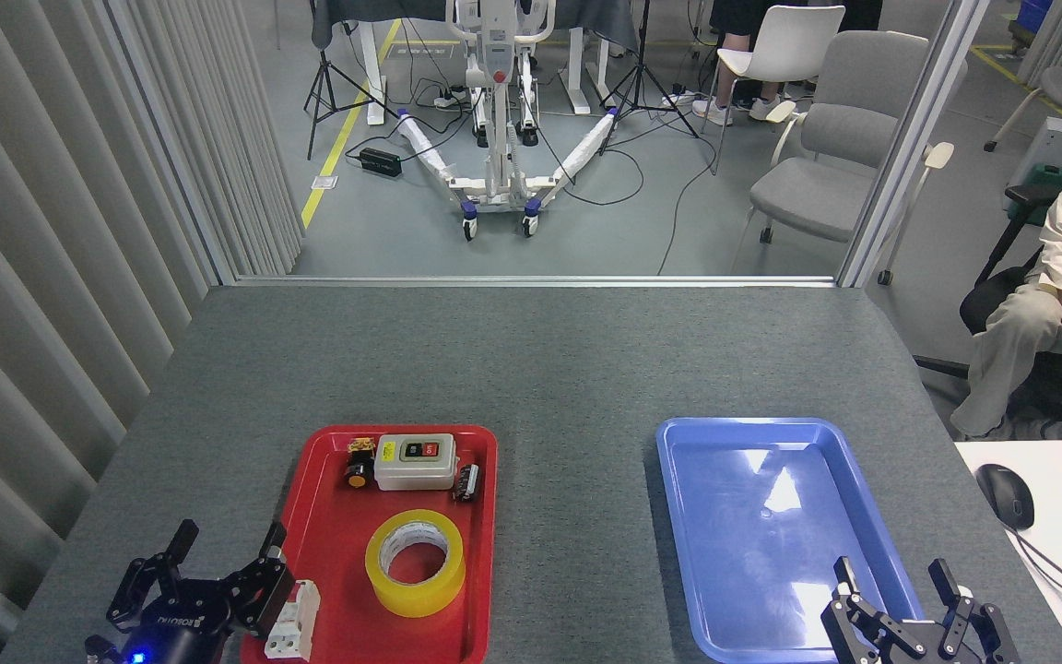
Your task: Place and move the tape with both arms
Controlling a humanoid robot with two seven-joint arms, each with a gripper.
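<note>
Currently both end effectors, left and right, hover with fingers spread, tape lying in the red tray.

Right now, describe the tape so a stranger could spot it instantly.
On the grey table, find the red tray at the left. The tape lies flat in its near half: a yellow ring with a white core, the only round, hollow thing among boxy switch parts.

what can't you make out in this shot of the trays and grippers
Head view only:
- White part at the red tray near corner: partly hidden by the left gripper.
- Right gripper: its body is cut off by the bottom edge.
- Tape core print: too small to read.
- Small parts beside the switch box: too small to identify.
</note>
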